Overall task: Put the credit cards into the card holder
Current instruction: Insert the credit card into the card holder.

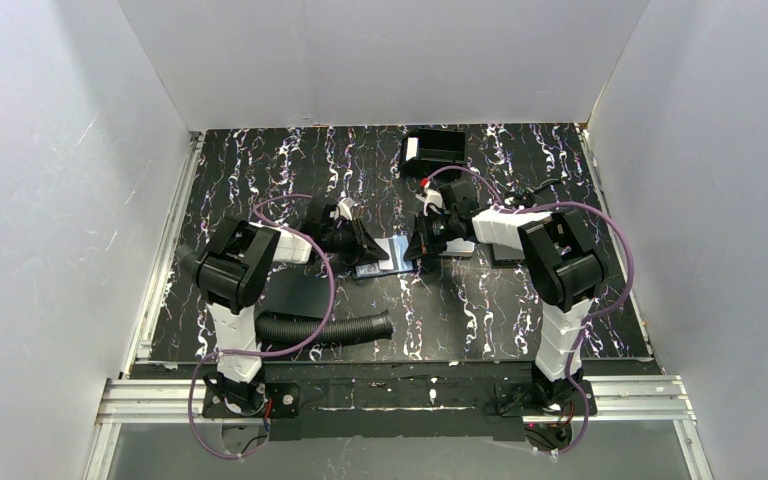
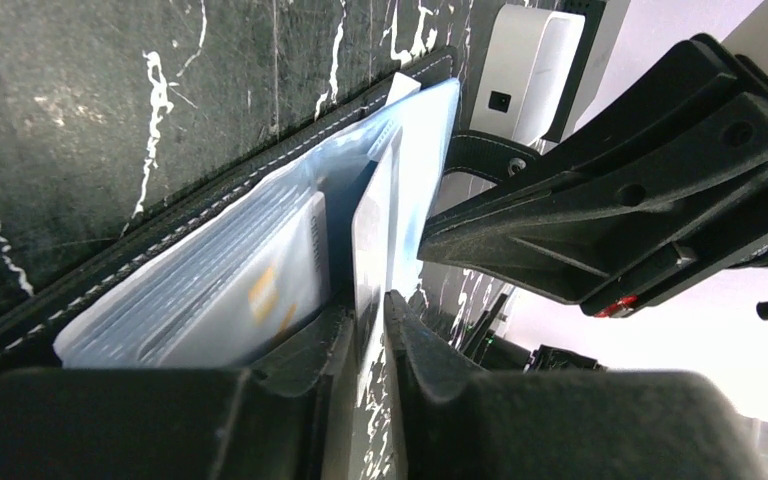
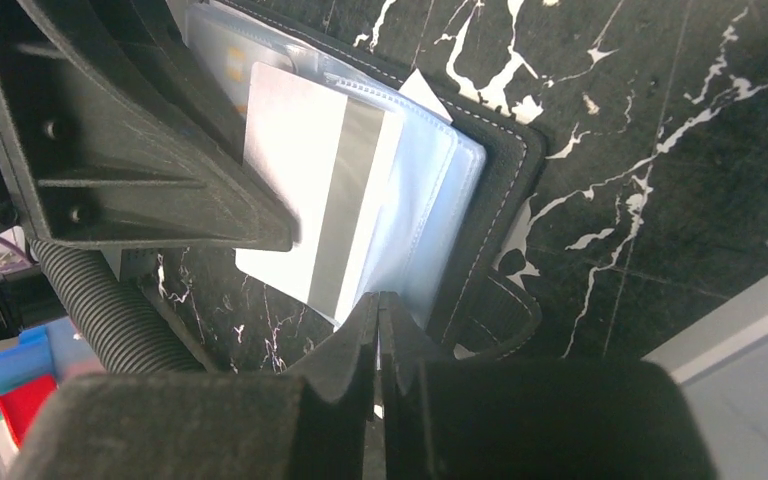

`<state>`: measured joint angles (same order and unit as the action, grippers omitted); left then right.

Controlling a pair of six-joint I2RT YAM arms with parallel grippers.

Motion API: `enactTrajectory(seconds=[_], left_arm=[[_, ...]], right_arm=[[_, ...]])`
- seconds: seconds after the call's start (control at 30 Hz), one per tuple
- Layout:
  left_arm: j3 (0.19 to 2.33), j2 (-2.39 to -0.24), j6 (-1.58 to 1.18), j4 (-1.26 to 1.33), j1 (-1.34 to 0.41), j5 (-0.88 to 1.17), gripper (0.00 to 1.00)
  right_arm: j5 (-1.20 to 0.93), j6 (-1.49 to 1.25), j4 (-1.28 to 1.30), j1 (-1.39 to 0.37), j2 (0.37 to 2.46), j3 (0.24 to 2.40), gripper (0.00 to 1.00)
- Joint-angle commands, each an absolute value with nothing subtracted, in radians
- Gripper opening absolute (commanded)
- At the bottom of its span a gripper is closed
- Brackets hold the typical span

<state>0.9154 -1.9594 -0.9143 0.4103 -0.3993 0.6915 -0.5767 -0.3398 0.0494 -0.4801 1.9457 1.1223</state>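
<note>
One pale chip card (image 2: pixel 260 290) is sleeved in the small black bifold card holder (image 3: pixel 520 170), open mid-table. A white striped card (image 3: pixel 310 180) is pinched by the left gripper (image 2: pixel 370 305), not yet fully inserted. The right gripper (image 3: pixel 380 310) is closed at a clear sleeve (image 3: pixel 425 220) edge.

Black card holder (image 3: pixel 516 190) open flat; pale grey-striped credit card (image 3: pixel 305 190) across clear sleeves (image 3: pixel 422 215).

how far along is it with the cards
Done: one chip card already sits in a clear sleeve of the open card holder.
In hand: the left gripper pinches a pale striped card at the sleeves, with the right gripper shut beside them.
Left: that card looks only partly in. I can't tell whether more cards wait.
</note>
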Motion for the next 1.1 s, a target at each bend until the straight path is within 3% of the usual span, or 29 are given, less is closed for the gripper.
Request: enactTrajectory(seconds=[0.0, 0.2, 0.33, 0.77, 0.93, 1.07], left_arm=[[0.918, -1.937, -0.891, 0.354, -0.410, 0.649, 0.22], [0.948, -1.882, -0.837, 0.178, -0.410, 0.597, 0.40], [1.034, -1.863, -0.766, -0.026, -0.414, 0.527, 0.45], [1.201, -1.947, -0.762, -0.178, -0.488, 0.446, 0.51], [1.298, -2.000, -0.756, -0.253, -0.536, 0.395, 0.68], [1.357, -2.009, -0.714, -0.363, -0.556, 0.330, 0.72]], right_arm=[[-0.504, -0.299, 0.185, -0.484, 1.897, 1.172, 0.13], [-0.494, -0.285, 0.212, -0.478, 1.879, 1.183, 0.21], [-0.497, -0.280, 0.216, -0.475, 1.881, 1.191, 0.23], [-0.527, -0.305, 0.149, -0.474, 1.930, 1.167, 0.16], [-0.546, -0.322, 0.113, -0.474, 1.941, 1.156, 0.15], [-0.561, -0.333, 0.096, -0.469, 1.941, 1.141, 0.15]])
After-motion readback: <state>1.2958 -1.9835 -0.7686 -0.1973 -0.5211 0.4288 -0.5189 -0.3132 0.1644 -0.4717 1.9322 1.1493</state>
